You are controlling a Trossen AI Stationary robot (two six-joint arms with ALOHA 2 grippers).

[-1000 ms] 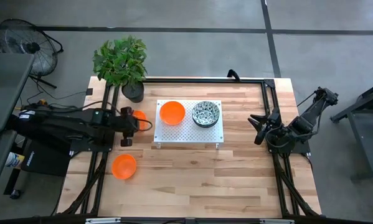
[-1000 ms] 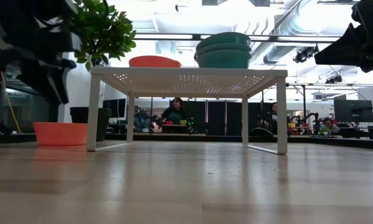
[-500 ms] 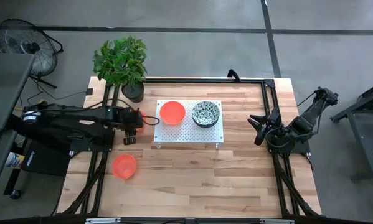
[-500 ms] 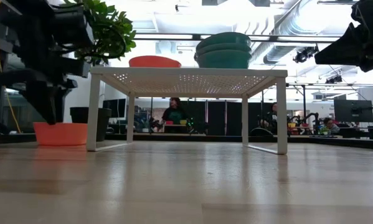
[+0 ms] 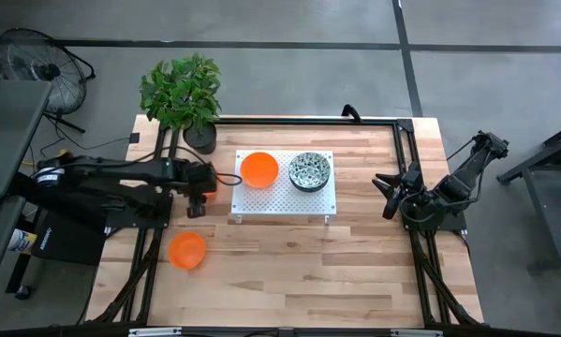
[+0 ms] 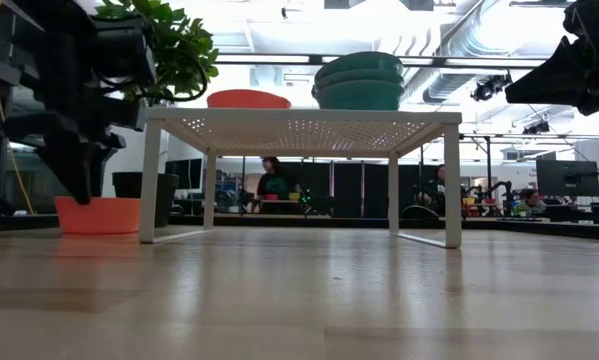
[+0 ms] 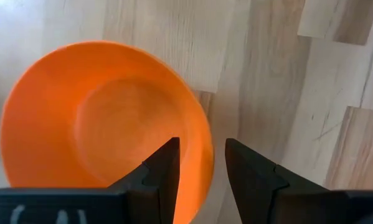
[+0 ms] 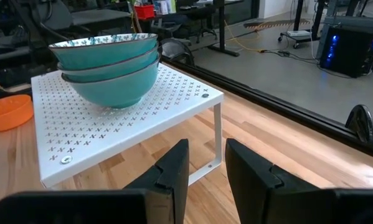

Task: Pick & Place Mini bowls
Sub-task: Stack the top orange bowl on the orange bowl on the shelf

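Three orange bowls show between the views. From above, one orange bowl on the rack (image 5: 258,169) sits beside the stacked speckled bowls (image 5: 309,170) on the white rack (image 5: 282,208). A loose orange bowl (image 5: 186,250) lies on the worktop (image 5: 355,271), nearer the front edge. The left pincer (image 5: 195,208) hangs just off the rack's left side and hides the third bowl beneath the arm. The right pincer (image 5: 383,194) waits well apart, over the worktop's right side, near the plant-free corner.

Level with the worktop, the third orange bowl (image 6: 97,214) rests by the rack's leg, with the left pincer directly over it.

Through the left wrist, the fingers (image 7: 167,165) are spread and straddle that bowl's rim, one over the inside and one outside; nothing is gripped yet. I judge the step to be the grasp. It should go best by dropping straight down until the rim sits deep between the fingers, then closing gently so the bowl does not tip or skid.

Through the right wrist, that pincer stands released and empty, facing the speckled stack (image 8: 108,65).

Against a second ago, the left arm has come down and lined up over the bowl. The loose bowl, the rack's load and the right arm have not moved.
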